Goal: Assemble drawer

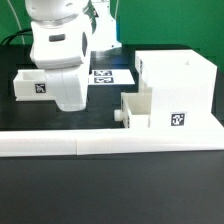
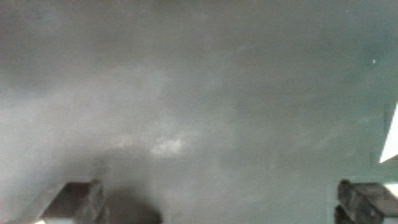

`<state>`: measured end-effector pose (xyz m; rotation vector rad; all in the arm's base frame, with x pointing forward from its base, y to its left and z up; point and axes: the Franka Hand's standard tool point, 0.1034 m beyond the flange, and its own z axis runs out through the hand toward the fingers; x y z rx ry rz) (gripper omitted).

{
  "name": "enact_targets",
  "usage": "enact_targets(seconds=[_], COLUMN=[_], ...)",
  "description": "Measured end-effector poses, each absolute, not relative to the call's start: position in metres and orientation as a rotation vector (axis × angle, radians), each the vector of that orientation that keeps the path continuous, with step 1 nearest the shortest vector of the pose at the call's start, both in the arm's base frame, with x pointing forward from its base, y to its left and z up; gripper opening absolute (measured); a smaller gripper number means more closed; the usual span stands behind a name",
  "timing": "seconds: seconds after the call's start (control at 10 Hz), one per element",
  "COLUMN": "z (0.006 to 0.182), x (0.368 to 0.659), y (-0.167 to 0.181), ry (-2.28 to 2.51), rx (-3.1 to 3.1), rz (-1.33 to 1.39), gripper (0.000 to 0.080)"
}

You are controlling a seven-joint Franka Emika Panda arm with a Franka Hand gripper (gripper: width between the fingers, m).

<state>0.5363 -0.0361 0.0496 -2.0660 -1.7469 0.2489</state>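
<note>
1. While one drawer box [image 1: 138,108] appears part-way into the cabinet [image 1: 185,75], it does not look fully seated.
2. The second drawer box [image 1: 30,85] lies well apart on the bench [image 1: 120,190].
3. The gripper [image 2: 221,200] is empty, its fingers spread over bare bench.

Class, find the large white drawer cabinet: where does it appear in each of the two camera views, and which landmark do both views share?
Exterior view: the drawer cabinet stands on the exterior view's right, behind the white rail.
Wrist view: not recognisably in it; only a white sliver shows at the picture's edge, too little to identify.
Shared landmark: the dark table.
</note>
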Motion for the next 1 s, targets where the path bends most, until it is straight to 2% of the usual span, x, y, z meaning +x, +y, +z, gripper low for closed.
enact_targets(seconds=[0.5, 1.0], z=[0.050, 0.045], x=[0.561, 0.556], y=[-0.008, -0.016], ry=[-1.651, -1.756], rx=[-2.142, -2.029], rz=[0.265, 0.226], gripper=[0.0649, 0.0649])
